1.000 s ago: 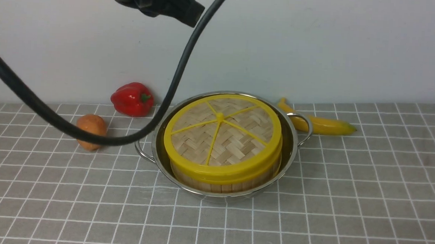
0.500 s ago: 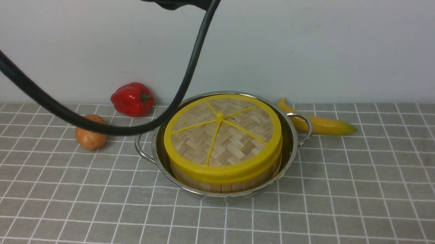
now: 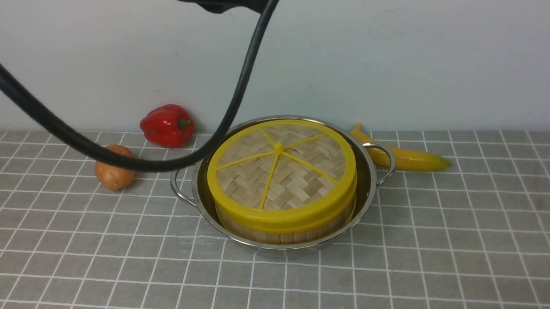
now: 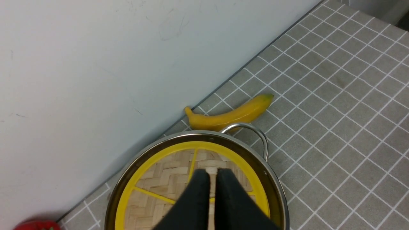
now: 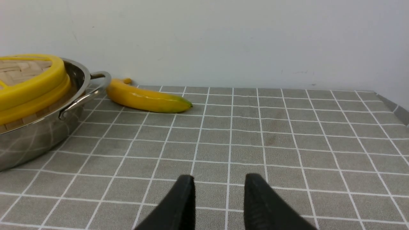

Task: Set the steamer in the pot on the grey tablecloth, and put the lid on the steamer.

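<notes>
The pot [image 3: 280, 242] stands on the grey tablecloth [image 3: 439, 257] near its far edge, by the wall. The steamer [image 3: 280, 230] sits inside it, and the lid [image 3: 281, 173] lies flat on the steamer, yellow rim over yellow rim. A banana [image 3: 406, 156] lies just behind the pot's right handle; a red bell pepper [image 3: 167, 125] and what looks like a potato [image 3: 114, 172] rest to the pot's left. The left gripper [image 4: 212, 174] hangs above the lid, its fingers nearly pressed together, a thin slit between them, pinching nothing. The right gripper [image 5: 219, 182] hovers low over bare cloth, fingers spread apart and empty.
</notes>
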{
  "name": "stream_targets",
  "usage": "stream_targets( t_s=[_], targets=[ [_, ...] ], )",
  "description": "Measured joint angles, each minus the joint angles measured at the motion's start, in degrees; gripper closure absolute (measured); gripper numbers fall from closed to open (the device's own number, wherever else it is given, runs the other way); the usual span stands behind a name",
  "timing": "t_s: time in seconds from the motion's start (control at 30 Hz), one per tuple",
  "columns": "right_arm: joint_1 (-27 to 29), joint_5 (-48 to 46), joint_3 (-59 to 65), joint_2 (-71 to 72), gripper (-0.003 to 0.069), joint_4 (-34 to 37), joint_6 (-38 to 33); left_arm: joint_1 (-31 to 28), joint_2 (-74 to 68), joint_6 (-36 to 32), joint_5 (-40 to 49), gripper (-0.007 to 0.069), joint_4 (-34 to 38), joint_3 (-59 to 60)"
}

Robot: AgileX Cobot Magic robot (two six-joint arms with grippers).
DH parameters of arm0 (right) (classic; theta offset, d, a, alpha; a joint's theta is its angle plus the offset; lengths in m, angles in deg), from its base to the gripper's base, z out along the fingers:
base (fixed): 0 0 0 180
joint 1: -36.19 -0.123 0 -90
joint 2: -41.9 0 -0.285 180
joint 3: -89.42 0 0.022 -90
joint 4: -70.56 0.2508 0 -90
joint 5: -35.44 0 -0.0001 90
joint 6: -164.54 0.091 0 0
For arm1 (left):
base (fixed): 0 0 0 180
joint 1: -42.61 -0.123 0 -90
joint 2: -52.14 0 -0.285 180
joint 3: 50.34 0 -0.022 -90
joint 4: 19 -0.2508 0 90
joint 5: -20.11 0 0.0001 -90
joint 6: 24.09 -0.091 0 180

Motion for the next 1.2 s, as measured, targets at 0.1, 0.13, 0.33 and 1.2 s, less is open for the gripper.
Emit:
stream_targets(
  t_s=[0.1,0.13,0.33,1.2],
  targets=[
    [0.0,0.0,0.0,0.0,0.0416,0.0,0.0,0.0,0.0,0.0,0.0,0.0602,-0.21,0.0],
    [0.0,0.0,0.0,0.0,0.0416,0.0,0.0,0.0,0.0,0.0,0.0,0.0602,-0.21,0.0],
    [0.0,0.0,0.0,0.0,0.0416,0.0,0.0,0.0,1.5,0.06,0.11,0.0592,-3.55,0.06],
    [0.0,0.0,0.0,0.0,0.0416,0.0,0.0,-22.29,48.91,0.91,-37.84,0.0539,-3.67,68.19]
  ],
)
